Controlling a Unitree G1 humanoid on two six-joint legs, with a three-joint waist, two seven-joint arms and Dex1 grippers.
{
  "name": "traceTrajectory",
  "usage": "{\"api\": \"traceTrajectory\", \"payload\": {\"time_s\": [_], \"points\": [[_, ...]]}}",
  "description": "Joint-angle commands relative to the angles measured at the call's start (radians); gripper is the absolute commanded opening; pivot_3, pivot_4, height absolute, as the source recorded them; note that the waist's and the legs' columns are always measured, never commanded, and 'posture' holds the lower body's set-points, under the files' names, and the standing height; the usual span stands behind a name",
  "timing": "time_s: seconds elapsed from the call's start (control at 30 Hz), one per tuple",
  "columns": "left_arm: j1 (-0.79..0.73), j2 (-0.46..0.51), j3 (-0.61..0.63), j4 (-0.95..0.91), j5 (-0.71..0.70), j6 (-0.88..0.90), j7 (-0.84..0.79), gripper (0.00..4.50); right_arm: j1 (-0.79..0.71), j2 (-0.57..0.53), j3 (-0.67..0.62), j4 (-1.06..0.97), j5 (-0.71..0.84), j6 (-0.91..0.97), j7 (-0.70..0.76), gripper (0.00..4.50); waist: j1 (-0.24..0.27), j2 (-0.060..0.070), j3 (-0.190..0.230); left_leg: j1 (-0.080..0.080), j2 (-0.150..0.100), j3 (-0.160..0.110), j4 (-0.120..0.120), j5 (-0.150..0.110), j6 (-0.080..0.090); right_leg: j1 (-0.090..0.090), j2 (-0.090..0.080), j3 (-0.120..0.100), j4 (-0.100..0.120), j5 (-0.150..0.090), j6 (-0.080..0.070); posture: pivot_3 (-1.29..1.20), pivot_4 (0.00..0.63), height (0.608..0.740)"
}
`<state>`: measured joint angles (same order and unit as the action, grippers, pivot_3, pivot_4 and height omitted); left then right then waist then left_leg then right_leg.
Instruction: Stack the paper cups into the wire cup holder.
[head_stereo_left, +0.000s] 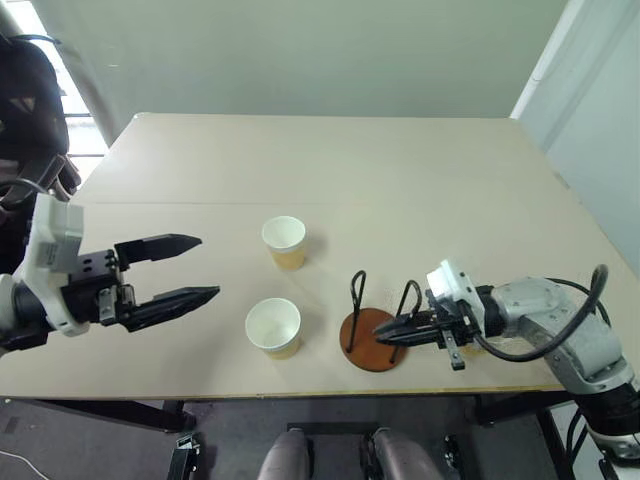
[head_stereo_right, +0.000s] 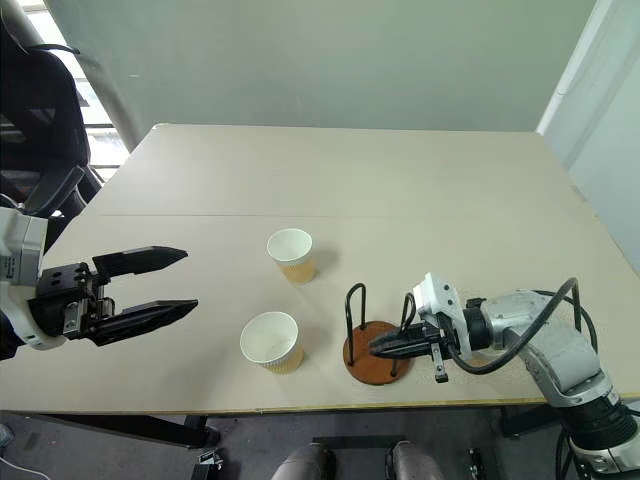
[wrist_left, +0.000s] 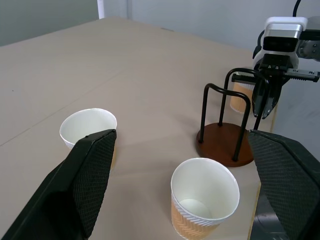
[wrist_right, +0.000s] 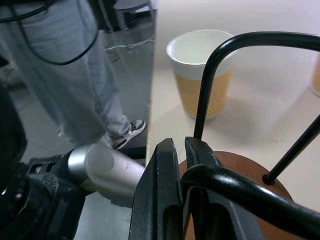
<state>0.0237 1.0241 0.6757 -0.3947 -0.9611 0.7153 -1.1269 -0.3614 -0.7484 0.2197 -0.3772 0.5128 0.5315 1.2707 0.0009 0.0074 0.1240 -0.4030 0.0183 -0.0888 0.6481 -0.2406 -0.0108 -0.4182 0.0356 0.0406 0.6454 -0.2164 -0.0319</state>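
Observation:
Two paper cups stand upright on the table, one further back (head_stereo_left: 285, 241) and one near the front edge (head_stereo_left: 273, 326). A third cup (wrist_left: 239, 97) shows in the left wrist view, behind the wire cup holder. The wire cup holder (head_stereo_left: 371, 343), a reddish-brown disc with two black wire loops, sits empty at the front right. My right gripper (head_stereo_left: 386, 333) is shut and is held well above the disc, against the right-hand loop (wrist_right: 225, 186); I cannot tell whether the wire is pinched. My left gripper (head_stereo_left: 208, 266) hangs open and empty, left of the two cups.
The tan table (head_stereo_left: 400, 180) has its front edge just below the holder and the near cup. A person's legs (wrist_right: 95, 70) stand on the floor beside the table. A dark chair (head_stereo_right: 40, 110) is off the far left corner.

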Motion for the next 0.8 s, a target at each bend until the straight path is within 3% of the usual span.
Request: {"api": "traceTrajectory", "payload": {"time_s": [0.03,0.2,0.37,0.63,0.67,0.8], "points": [[-0.009,0.015,0.023,-0.024,-0.012,0.002,0.002,4.5,-0.042,0.016,0.027,0.048,-0.051,-0.085,0.03,0.04,0.0,0.0,0.0,0.0,0.0,0.0,0.0,0.0,0.0,0.0,0.0,0.0,0.0,0.0,0.0,0.0,0.15,0.74],[-0.012,0.012,0.022,-0.025,-0.006,-0.001,0.007,4.5,-0.076,0.035,0.066,0.106,-0.104,-0.145,0.06,0.04,0.0,0.0,0.0,0.0,0.0,0.0,0.0,0.0,0.0,0.0,0.0,0.0,-0.001,0.004,0.007,0.0,0.15,0.74],[-0.029,0.0,0.016,-0.022,-0.001,-0.012,0.03,4.5,-0.099,0.041,0.083,0.146,-0.127,-0.181,0.091,1.4,0.0,0.0,0.0,0.0,0.0,0.0,0.0,0.0,0.0,0.0,0.0,0.0,-0.001,0.004,0.006,0.0,0.15,0.74],[-0.049,0.0,-0.006,-0.022,-0.007,-0.012,0.028,4.5,-0.133,-0.042,0.093,0.127,-0.188,-0.179,0.145,4.26,0.0,0.0,0.0,0.0,0.0,0.0,0.0,0.0,0.0,0.001,0.0,0.0,-0.001,0.003,0.005,0.0,0.15,0.74],[-0.059,0.004,-0.014,-0.018,-0.007,-0.015,0.023,4.5,-0.14,-0.063,0.09,0.117,-0.191,-0.173,0.158,4.47,0.001,0.0,0.0,0.0,0.0,0.0,0.0,0.0,0.0,0.001,0.0,0.0,-0.001,0.002,0.004,0.0,0.15,0.74],[-0.118,0.026,-0.035,0.006,0.007,-0.03,0.008,4.5,-0.181,-0.158,0.057,0.075,-0.188,-0.14,0.198,4.47,0.0,-0.001,0.0,0.0,0.0,0.0,0.0,0.001,0.0,0.001,0.0,0.0,-0.001,0.002,0.003,0.0,0.15,0.74]]}}
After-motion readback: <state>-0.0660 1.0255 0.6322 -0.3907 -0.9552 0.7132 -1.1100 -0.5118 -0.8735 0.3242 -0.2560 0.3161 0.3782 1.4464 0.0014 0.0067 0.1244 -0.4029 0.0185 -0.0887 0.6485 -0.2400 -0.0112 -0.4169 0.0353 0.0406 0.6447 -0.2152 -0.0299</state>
